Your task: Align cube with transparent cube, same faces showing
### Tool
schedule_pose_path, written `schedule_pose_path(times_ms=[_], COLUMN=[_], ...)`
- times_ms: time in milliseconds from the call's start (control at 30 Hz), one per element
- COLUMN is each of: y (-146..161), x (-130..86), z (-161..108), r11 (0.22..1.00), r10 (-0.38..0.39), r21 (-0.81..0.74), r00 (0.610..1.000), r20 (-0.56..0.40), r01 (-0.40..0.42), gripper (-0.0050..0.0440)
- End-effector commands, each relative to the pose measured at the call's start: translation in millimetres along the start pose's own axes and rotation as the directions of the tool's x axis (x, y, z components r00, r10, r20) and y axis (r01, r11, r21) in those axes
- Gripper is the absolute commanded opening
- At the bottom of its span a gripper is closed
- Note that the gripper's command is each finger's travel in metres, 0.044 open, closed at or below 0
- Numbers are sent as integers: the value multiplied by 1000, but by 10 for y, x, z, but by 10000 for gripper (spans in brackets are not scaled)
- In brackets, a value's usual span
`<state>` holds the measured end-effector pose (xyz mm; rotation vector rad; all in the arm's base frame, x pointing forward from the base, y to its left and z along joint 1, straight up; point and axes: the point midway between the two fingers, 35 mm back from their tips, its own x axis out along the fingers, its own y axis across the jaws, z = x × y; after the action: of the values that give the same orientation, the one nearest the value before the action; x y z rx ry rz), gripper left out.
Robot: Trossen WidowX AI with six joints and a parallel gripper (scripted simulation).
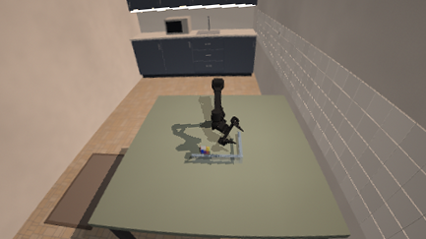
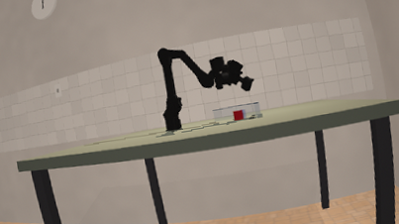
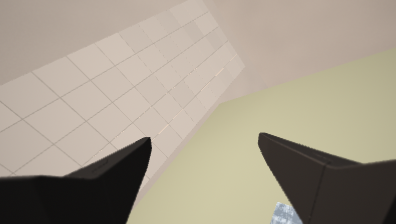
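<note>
One cube we see on the tabletop; jaws spread wide, empty, raised above it to its right.

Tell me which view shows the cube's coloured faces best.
The top view: the cube shows several colours there, though tiny. The exterior view shows only one red face. The wrist view misses it, showing just the open jaws, table and wall.

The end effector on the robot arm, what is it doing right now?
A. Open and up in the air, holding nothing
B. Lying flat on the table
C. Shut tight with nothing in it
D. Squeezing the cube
A: the end effector hangs above the table with its fingers spread apart and nothing between them, while the cube sits below on the table.
</note>
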<state>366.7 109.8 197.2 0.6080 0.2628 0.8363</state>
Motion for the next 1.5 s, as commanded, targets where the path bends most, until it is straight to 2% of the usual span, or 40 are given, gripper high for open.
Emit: schedule_pose_path(times_ms=[0,100,233,400,433,500,533,567,733,1000,1067,1100,1133,1267,1467], y=[10,-160,-534,-888,-950,-950,-1036,-1126,-1369,-1575,-1575,-1557,-1586,-1542,-1401], x=[7,22,4,-92,-119,-119,-171,-220,-446,-898,-898,-998,-1086,-1349,-1680], z=[75,140,321,436,448,448,369,465,487,440,440,333,390,307,12], r11=[1000,997,970,913,899,899,879,853,761,620,620,604,579,542,553], r10=[-5,-77,-243,-407,-436,-436,-476,-522,-647,-765,-765,-760,-779,-769,-672], r21=[-16,-12,-31,-49,-52,-52,-30,-64,-107,-212,-212,-213,-255,-314,-418], r00=[1000,997,970,912,898,898,873,847,737,522,522,476,434,310,90], r20=[11,8,0,-43,-56,-56,-108,-104,-196,-376,-376,-443,-453,-559,-735], r01=[5,77,243,405,434,434,476,518,639,756,756,768,774,780,721], gripper=[352,280,280,280,280,280,280,280,280,280,280,280,280,280,280])
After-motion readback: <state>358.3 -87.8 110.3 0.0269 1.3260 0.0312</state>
